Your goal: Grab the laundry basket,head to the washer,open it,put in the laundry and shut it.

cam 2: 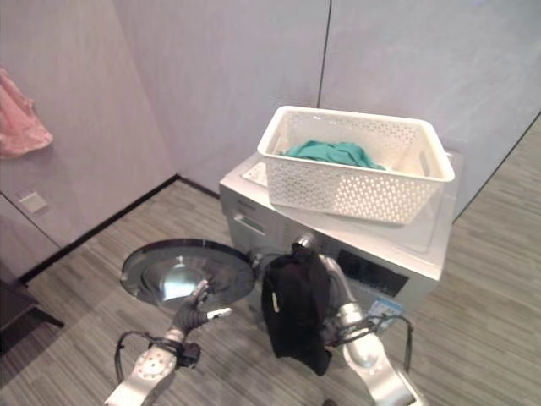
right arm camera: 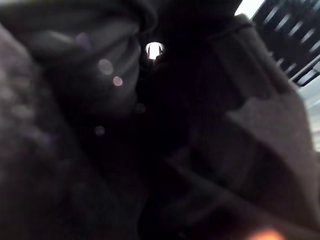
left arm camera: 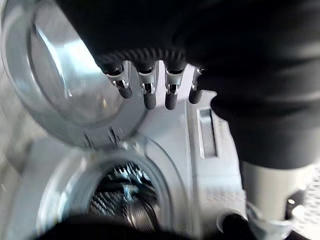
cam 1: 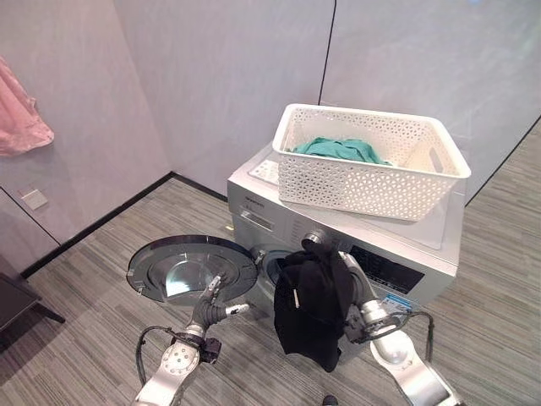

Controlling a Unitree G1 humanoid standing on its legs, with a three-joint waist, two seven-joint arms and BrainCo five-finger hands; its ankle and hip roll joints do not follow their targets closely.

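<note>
A silver washer [cam 1: 279,222] stands by the wall with its round door [cam 1: 191,268] swung open to the left. In the left wrist view the drum opening [left arm camera: 125,200] lies below the door glass [left arm camera: 65,75]. On the washer's top sits a white laundry basket [cam 1: 363,173] holding a green garment [cam 1: 340,150]. My right hand [cam 1: 315,240] is raised in front of the drum opening, shut on a black garment [cam 1: 308,309] that hangs down and covers the opening. My left hand [cam 1: 213,303] hovers just below the door's lower edge, its fingers [left arm camera: 145,92] straight and holding nothing.
A pink cloth [cam 1: 19,112] hangs on the left wall above a wall socket [cam 1: 34,199]. A dark piece of furniture [cam 1: 13,300] juts in at the left edge. Grey plank floor [cam 1: 93,262] spreads left of the door.
</note>
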